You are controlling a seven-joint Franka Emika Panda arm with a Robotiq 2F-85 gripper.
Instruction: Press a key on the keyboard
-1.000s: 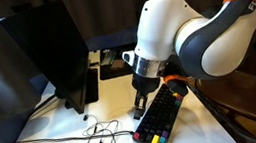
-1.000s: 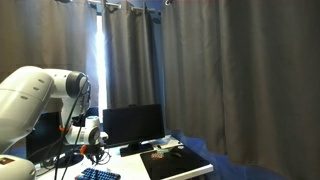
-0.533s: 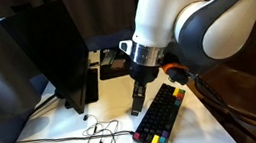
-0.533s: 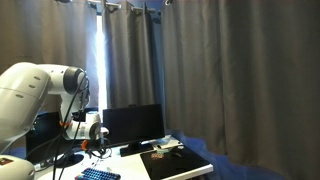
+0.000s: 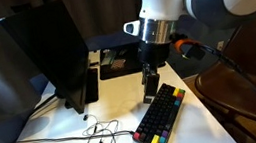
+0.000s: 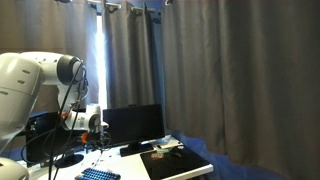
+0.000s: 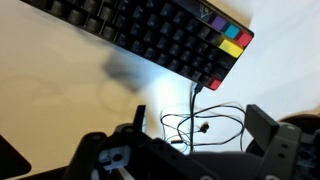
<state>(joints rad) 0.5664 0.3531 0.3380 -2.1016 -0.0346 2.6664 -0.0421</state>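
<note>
1. Gripper (image 5: 151, 93): fingers spread wide, with nothing between them. In the wrist view one finger (image 7: 137, 118) stands low centre and its mate low right, with the table and looped cable showing between. In an exterior view it hangs in the upper middle of the frame, over the far end of the keyboard and clear of the keys.
2. Keyboard (image 5: 162, 117): lies slantwise, lower centre-right of frame, flat on the table (image 5: 46, 133). Keys are mostly black, with red, yellow, purple and cyan ones at the near end. In the wrist view it runs across the top (image 7: 140, 35), coloured keys at its right end. In an exterior view it sits at bottom left (image 6: 97, 175).
3. Monitor (image 5: 50, 52): dark, upright, upper left.
4. Cable (image 5: 97, 134): thin, black, loose on the table left of the keyboard. It lies looped at lower centre of the wrist view (image 7: 205, 125).
5. Mat (image 6: 172, 160): flat, black, lower middle, small items on it.
6. Curtains (image 6: 220, 70): grey, filling the background.
</note>
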